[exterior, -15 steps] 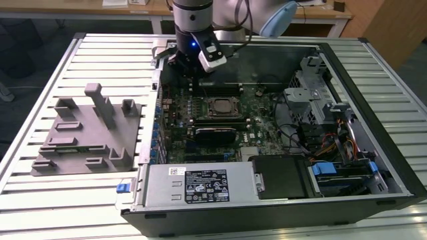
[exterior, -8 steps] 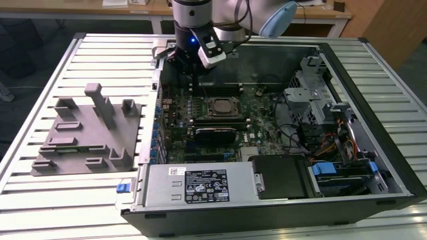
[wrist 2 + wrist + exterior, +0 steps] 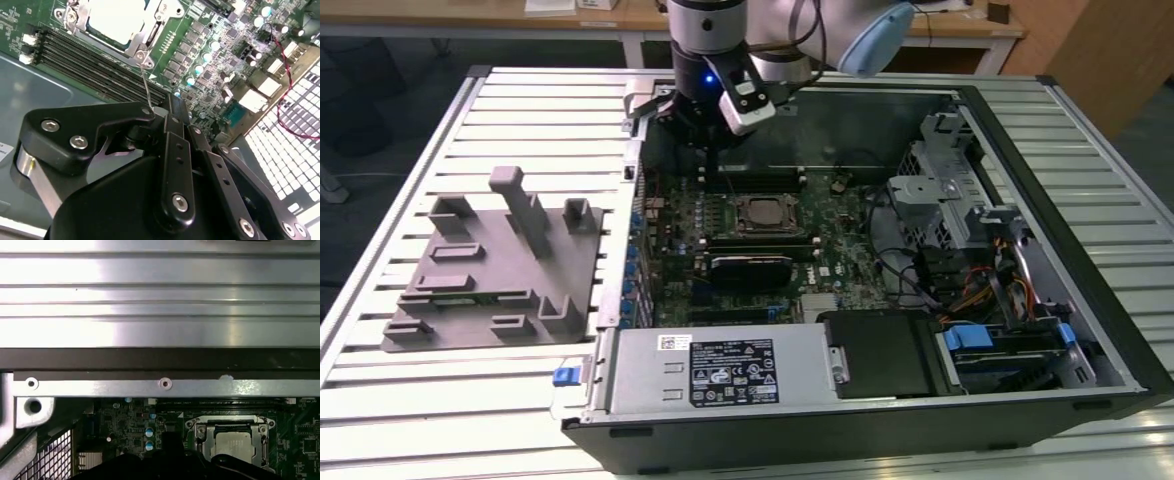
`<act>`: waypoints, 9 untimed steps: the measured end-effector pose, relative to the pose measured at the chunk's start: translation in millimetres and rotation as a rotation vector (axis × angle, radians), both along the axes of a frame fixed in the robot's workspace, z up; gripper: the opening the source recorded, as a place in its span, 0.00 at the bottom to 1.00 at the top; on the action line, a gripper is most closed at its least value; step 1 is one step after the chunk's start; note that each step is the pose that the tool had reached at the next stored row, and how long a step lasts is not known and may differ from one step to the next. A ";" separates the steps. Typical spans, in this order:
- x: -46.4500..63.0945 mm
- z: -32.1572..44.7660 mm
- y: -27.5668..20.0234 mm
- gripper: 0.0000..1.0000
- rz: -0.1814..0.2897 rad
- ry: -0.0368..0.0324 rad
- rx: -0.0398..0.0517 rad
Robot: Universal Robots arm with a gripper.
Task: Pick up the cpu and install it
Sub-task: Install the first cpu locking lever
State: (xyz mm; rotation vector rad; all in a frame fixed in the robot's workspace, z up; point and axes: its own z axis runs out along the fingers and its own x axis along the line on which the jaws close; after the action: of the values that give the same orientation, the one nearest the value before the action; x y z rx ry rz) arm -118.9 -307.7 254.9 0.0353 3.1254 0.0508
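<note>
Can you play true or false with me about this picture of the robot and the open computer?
1. The shiny square chip sits in its holder on the green board. True.
2. The computer case has its side closed. False: it lies open, showing the inside.
3. The claw hangs above the board near the case's far edge. True.
4. The grey plastic stand is inside the case. False: it sits on the table, on the exterior view's left.
</note>
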 end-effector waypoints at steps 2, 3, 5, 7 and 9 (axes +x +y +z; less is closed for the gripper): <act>3.6 -0.1 0.1 0.11 0.006 -0.0001 0.0001; 6.7 -0.2 0.1 0.11 0.008 0.0000 0.0001; 14.0 -0.3 0.0 0.11 0.011 0.0001 0.0000; 21.6 -0.4 0.1 0.11 0.014 0.0007 0.0001; 28.4 -0.5 0.0 0.11 0.019 0.0011 0.0001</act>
State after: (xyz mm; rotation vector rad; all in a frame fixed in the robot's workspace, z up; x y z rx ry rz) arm -90.4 -307.6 254.4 0.0052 3.1270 0.0512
